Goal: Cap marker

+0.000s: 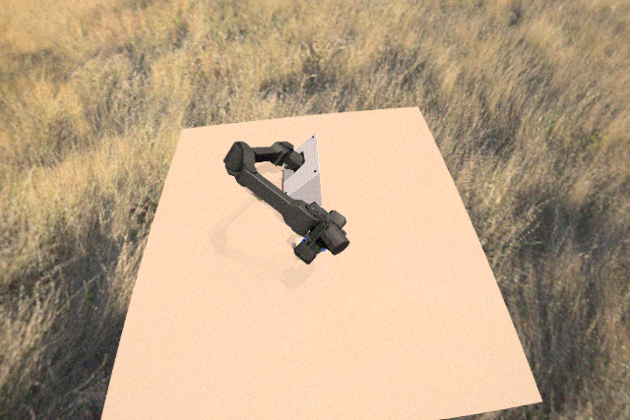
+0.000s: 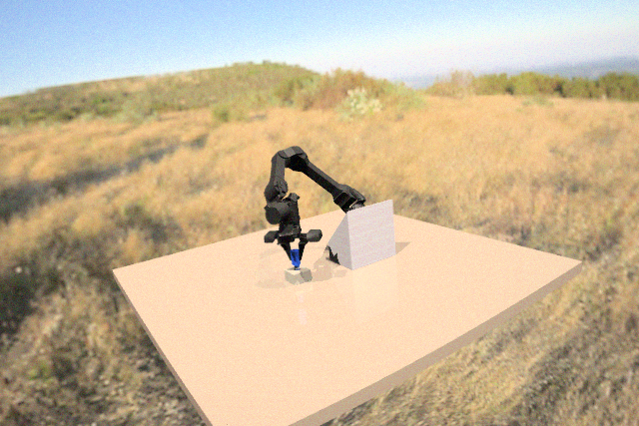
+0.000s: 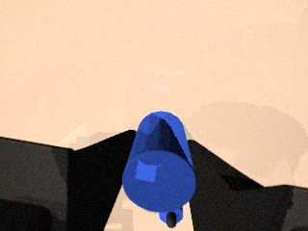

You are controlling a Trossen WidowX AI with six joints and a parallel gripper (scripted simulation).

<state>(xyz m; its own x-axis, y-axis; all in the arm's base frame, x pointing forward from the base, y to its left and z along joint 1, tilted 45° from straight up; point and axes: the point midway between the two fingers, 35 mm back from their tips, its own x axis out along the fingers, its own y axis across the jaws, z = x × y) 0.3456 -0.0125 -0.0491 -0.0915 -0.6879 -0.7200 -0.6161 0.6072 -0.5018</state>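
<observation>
Black arm [image 2: 289,189] folded downward, jaws clamped on the blue cap [image 3: 160,168] above the holder block [image 2: 298,275]

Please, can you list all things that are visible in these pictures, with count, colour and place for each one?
Table: one, pale peach, standing in dry grassland.
Wedge-shaped block: one, light grey, on the table at the arm's base.
Holder block: one, whitish, on the table directly under the gripper.
Marker: one, blue with a dark tip; only its top shows below the cap.
Cap: one, blue, gripped between the fingers, raised above the holder block.
Arm: one, black, bent over from the wedge.
Gripper: one, black, pointing down, closed on the cap.
</observation>
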